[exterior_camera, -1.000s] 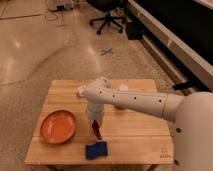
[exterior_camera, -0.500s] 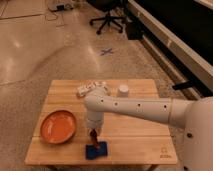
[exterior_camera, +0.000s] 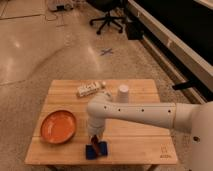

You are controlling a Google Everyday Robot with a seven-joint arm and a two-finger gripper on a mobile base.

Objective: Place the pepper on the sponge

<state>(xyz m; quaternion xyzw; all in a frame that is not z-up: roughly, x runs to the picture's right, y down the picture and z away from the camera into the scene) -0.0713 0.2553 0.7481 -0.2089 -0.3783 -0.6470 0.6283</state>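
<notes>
Gripper (exterior_camera: 95, 141): points straight down, low over the front of the table, directly on top of the sponge.
Grip: cannot tell, clamped or loose; the tip shows only as a dark mass.
Pepper (exterior_camera: 94, 146): small red-brown sliver right at the gripper tip, over the middle of the sponge. It looks to be touching the sponge, but I cannot tell if it rests there on its own.
Sponge (exterior_camera: 90, 152): deep blue, flat, near the table's front edge, a little left of centre. It is partly covered by the gripper.
Plate (exterior_camera: 58, 126): orange, round, on the front left of the table. It is near the sponge, to its left, and not touching it.
Arm (exterior_camera: 140, 114): white, comes in from the right edge and runs left across the middle of the table. It bends at a rounded joint and drops down to the gripper.
Bottle (exterior_camera: 88, 89): white-labelled, lying flat at the back of the table, left of centre, slightly angled.
Small white item (exterior_camera: 103, 84): at the bottle's right end; it looks like the cap.
Cup (exterior_camera: 123, 93): white, stands at the back, right of the bottle and just behind the arm's bend. It is well apart from the sponge.
Table (exterior_camera: 135, 145): light wood, with a small dark mark near the front right corner.
Floor (exterior_camera: 30, 55): pale, speckled, glossy.
Cross (exterior_camera: 106, 51): blue mark on the floor beyond the table.
Chair (exterior_camera: 108, 20): black office chair on casters, far back.
</notes>
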